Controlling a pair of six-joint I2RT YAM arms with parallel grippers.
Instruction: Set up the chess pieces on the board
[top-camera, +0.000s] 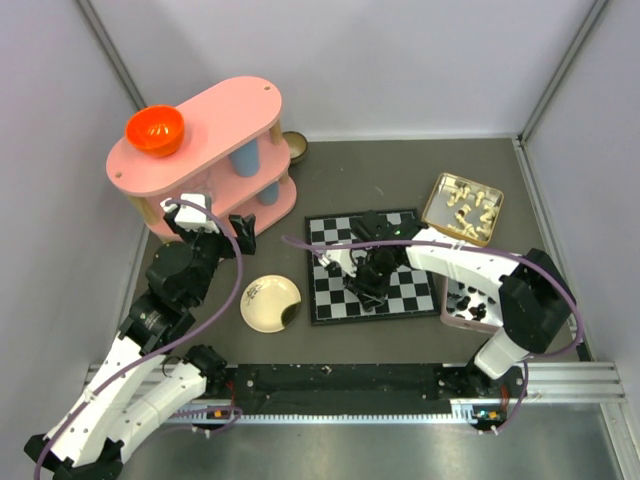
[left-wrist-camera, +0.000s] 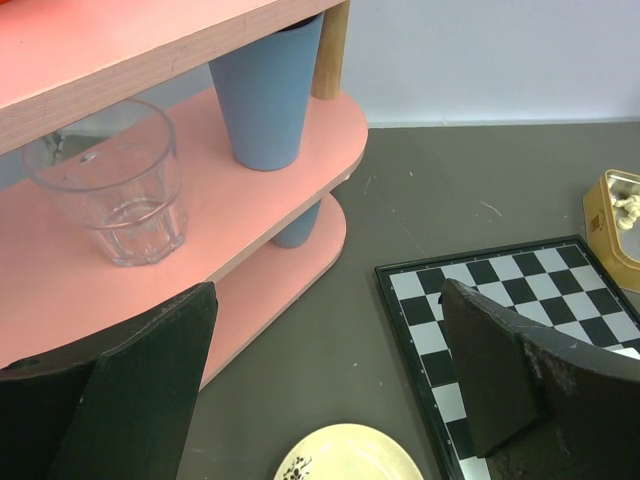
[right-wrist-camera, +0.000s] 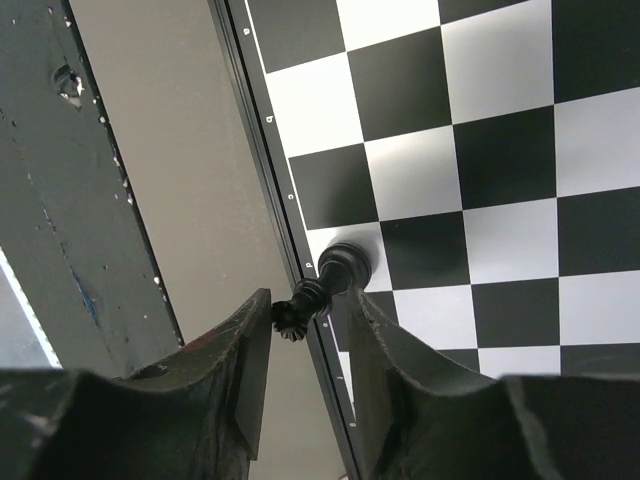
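Note:
In the right wrist view a black chess piece (right-wrist-camera: 325, 285) with a crowned top stands on a white square at the rim of the board (right-wrist-camera: 500, 150). My right gripper (right-wrist-camera: 308, 325) has its jaws on either side of it, slightly parted. The crown is close against one finger and a gap shows at the other. From above, that gripper (top-camera: 362, 285) hangs over the left half of the board (top-camera: 400, 290). More black chess pieces (top-camera: 470, 300) lie in a pink tray to the board's right. My left gripper (top-camera: 220, 222) is wide open and empty beside the pink shelf.
A cream plate (top-camera: 270, 303) lies left of the board. The pink three-tier shelf (top-camera: 200, 130) carries an orange bowl (top-camera: 154, 130), a clear glass (left-wrist-camera: 115, 185) and a blue cup (left-wrist-camera: 265, 95). A tan tray (top-camera: 463, 207) of cream pieces sits at the back right.

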